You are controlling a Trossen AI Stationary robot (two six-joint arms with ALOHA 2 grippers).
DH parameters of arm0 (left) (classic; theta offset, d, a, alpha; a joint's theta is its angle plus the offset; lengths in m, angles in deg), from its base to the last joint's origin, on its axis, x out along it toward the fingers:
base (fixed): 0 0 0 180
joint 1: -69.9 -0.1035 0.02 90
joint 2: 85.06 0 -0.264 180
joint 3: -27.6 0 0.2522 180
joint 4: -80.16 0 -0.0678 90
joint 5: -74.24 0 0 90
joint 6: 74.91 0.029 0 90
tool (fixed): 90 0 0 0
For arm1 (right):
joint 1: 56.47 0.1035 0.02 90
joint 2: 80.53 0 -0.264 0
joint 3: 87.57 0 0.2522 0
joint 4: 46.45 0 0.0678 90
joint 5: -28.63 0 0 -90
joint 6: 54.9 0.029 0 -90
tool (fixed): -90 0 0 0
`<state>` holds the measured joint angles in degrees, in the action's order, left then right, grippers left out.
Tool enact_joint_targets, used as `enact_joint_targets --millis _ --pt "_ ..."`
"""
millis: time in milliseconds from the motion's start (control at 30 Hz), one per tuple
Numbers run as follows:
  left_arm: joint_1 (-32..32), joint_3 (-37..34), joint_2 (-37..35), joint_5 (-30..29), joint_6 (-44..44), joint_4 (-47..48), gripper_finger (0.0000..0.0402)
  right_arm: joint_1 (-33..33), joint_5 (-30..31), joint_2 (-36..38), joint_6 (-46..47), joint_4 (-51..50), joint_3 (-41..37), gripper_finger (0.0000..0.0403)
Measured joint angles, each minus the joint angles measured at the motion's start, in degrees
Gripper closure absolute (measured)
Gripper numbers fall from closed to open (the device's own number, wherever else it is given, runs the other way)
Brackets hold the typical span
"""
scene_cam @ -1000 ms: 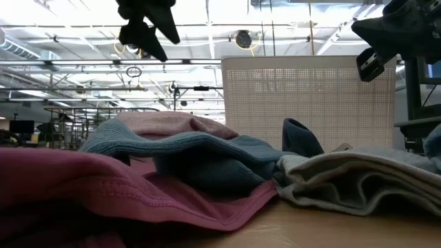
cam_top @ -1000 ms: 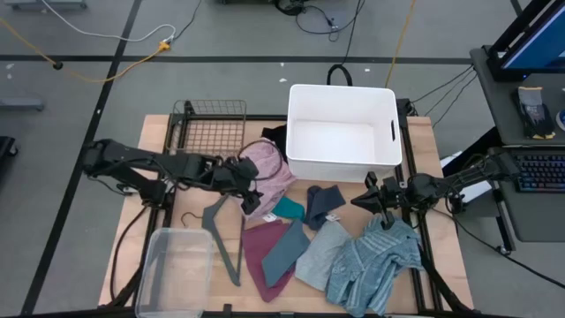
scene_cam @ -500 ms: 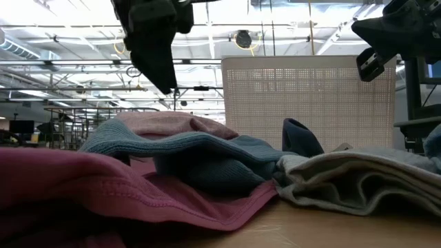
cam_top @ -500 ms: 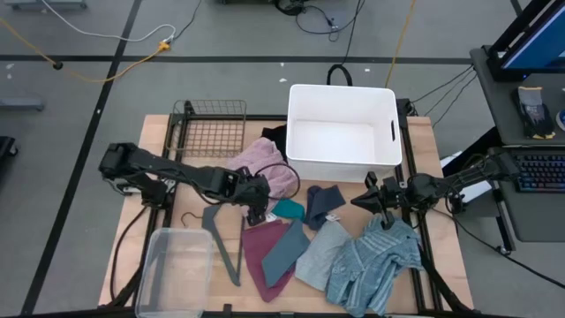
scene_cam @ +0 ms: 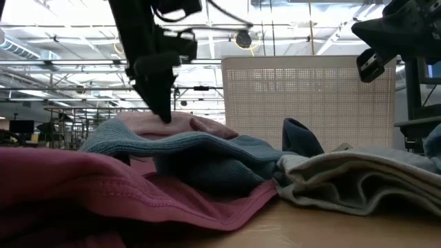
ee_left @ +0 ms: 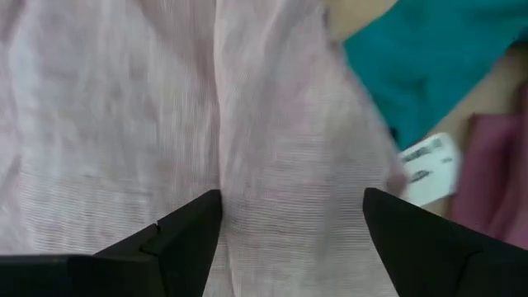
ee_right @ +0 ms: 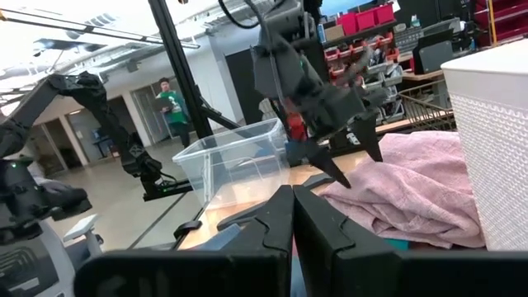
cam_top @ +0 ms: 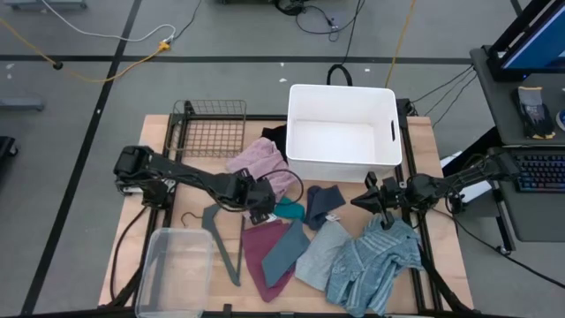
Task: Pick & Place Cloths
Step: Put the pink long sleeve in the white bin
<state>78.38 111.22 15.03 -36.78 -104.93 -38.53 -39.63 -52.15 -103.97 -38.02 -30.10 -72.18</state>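
Note:
The cloths lie spread over the table's middle and right. The pink cloth [cam_top: 263, 162] sits before the white bin, with a black one [cam_top: 275, 135] behind it. Teal [cam_top: 290, 210] and dark blue [cam_top: 321, 203] cloths lie to its right. Maroon [cam_top: 256, 252], grey-blue [cam_top: 285, 250], pale grey [cam_top: 320, 256] and blue striped [cam_top: 375, 261] cloths lie nearer. My left gripper [cam_top: 263, 208] is open and points down over the pink cloth's near right edge [ee_left: 293, 165], beside the teal cloth [ee_left: 429, 58]. My right gripper [cam_top: 364, 201] is shut and empty, raised above the striped cloth's far end. My left gripper comes down from above with one open finger [ee_left: 186, 227] on either side of a crease in the pink cloth [ee_left: 219, 165]. The fingertips [scene_cam: 164, 116] reach the cloth's top in the low view. Whether they touch it, I cannot tell.
The white bin [cam_top: 393, 132] stands at the far edge. A wire basket [cam_top: 212, 128] is to its left. A clear plastic tub [cam_top: 174, 272] sits at the near left corner, with a grey hanger [cam_top: 221, 234] beside it. A person [ee_right: 172, 103] stands far off in the room.
My left gripper has moved almost straight down toward the pink cloth. It has dropped from high above down to the cloth's near right edge. The right arm has kept still.

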Motion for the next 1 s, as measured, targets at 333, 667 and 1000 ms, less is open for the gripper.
enact_joint_targets --millis 333,667,1000 --pt "-1.9 0.3 9.9 5.9 -2.7 -0.1 0.0105 0.0 0.0 0.0 0.0 0.0 0.0 0.0399" --pt "-2.1 0.4 13.0 6.3 -7.2 -1.0 0.0138 0.0 0.0 0.0 1.7 0.0 0.0 0.0399" --pt "-2.7 0.2 12.9 7.0 -9.9 -1.5 0.0324 0.0 0.0 0.0 1.7 0.0 0.0 0.0399"
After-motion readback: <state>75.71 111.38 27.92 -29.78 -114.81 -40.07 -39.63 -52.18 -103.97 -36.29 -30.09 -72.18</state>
